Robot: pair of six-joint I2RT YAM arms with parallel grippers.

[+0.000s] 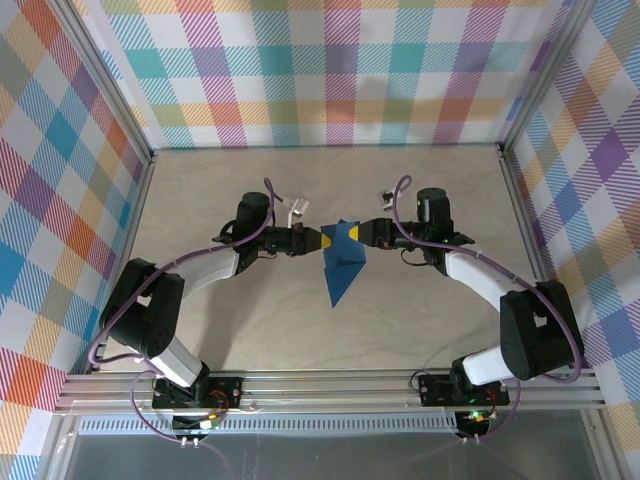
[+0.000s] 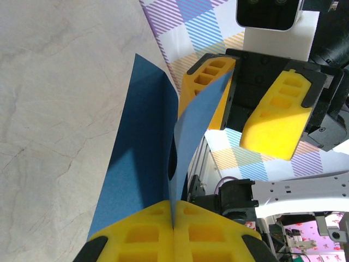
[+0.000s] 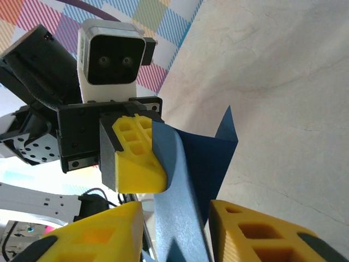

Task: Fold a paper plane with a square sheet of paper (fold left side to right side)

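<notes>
Your left pincer [image 2: 173,215] is clenched on one edge of the paper [image 1: 340,262], its yellow pads pressed flat together with the sheet pinched between them. Your right pincer [image 3: 177,229] faces it from the other side and stands released, with its fingers [image 3: 256,234] straddling the opposite edge and a gap showing beside the sheet. Between the two, the paper is a creased, folded shape standing on edge. From above, its wide end sits between the pincers and its long axis runs toward you, with the point aimed at the near edge and slightly left. I cannot tell whether that tip touches the worktop [image 1: 260,185]. There is bare worktop on every side of the paper, and the plaid walls [image 1: 320,80] are well apart from it.
</notes>
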